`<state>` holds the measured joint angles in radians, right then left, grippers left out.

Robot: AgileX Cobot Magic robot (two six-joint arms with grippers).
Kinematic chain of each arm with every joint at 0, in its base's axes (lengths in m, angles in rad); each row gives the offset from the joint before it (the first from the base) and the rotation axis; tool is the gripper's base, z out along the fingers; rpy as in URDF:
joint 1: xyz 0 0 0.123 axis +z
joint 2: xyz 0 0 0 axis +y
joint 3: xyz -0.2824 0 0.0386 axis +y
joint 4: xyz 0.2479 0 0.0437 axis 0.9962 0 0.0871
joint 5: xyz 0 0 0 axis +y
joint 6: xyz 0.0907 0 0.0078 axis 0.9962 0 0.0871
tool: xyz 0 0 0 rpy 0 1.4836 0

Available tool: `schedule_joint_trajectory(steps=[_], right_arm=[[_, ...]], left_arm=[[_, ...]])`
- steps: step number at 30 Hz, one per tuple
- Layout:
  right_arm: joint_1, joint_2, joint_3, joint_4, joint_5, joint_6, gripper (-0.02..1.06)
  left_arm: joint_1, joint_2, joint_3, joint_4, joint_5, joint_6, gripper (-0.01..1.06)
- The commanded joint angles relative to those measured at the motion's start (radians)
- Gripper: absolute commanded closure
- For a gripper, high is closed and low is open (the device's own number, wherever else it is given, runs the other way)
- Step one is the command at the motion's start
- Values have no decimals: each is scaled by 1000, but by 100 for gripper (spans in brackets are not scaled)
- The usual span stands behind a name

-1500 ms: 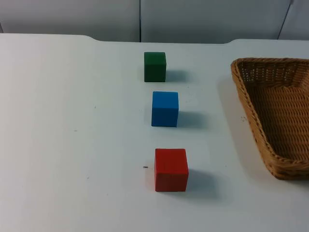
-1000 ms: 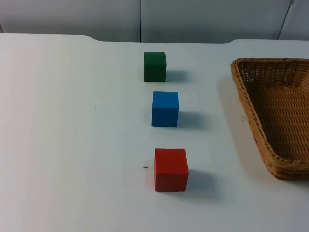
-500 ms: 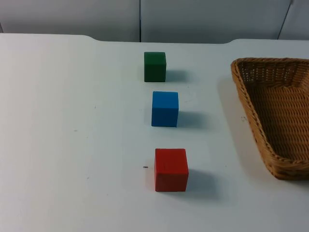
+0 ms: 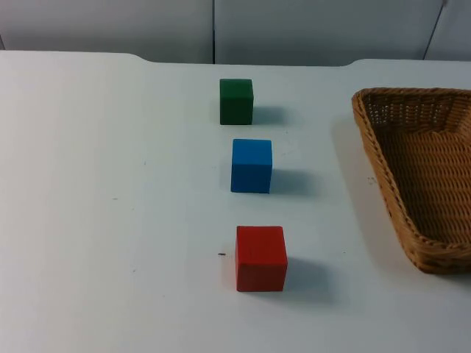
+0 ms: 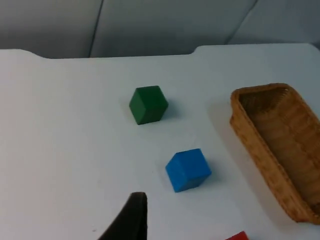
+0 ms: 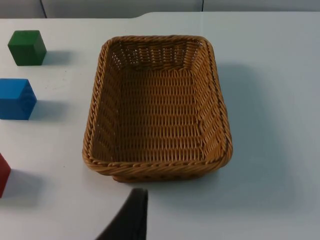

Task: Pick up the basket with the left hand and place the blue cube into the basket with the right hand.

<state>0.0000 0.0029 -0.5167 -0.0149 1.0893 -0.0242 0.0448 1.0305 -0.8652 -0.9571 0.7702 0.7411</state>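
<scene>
The small blue cube [image 4: 251, 166] sits mid-table on the flat white table top [image 4: 110, 220], between a green cube [image 4: 236, 101] at 12 o'clock and a red cube [image 4: 260, 258] at 6. The brown woven wicker basket [image 4: 412, 213] rests at 3 o'clock, well apart. A grey partition wall [image 4: 294, 29] stands behind. I cannot tell if either gripper is apart or together.

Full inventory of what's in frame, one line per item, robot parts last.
green cube: 1, green, farthest of the three cubes in the row, nearest the partition wall.
blue cube: 1, blue, middle of the row, on the table.
red cube: 1, red, nearest end of the row.
basket: 1, tan wicker, rectangular, nothing inside, on the table to the right of the cubes.
table: 1, white, bears everything.
partition wall: 1, grey, behind the table's far edge.
left tool fingertip: 1, black, above the table near the blue cube.
right tool fingertip: 1, black, above the table in front of the basket.
</scene>
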Motion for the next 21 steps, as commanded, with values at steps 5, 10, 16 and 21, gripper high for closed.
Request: schedule_joint_trajectory(steps=[5, 10, 16, 21], right_arm=[[0, -3, 7, -7, -12, -1, 0], [0, -3, 7, -7, -12, -1, 0], [0, -3, 7, -7, -12, -1, 0], [0, -3, 7, -7, -12, -1, 0]], left_arm=[[-35, 160, -51, -206, 21, 168, 1], [-156, 310, -116, -212, -19, 175, 1], [-362, 515, -218, -212, -113, 148, 1], [-479, 662, -306, -212, -166, 120, 1]])
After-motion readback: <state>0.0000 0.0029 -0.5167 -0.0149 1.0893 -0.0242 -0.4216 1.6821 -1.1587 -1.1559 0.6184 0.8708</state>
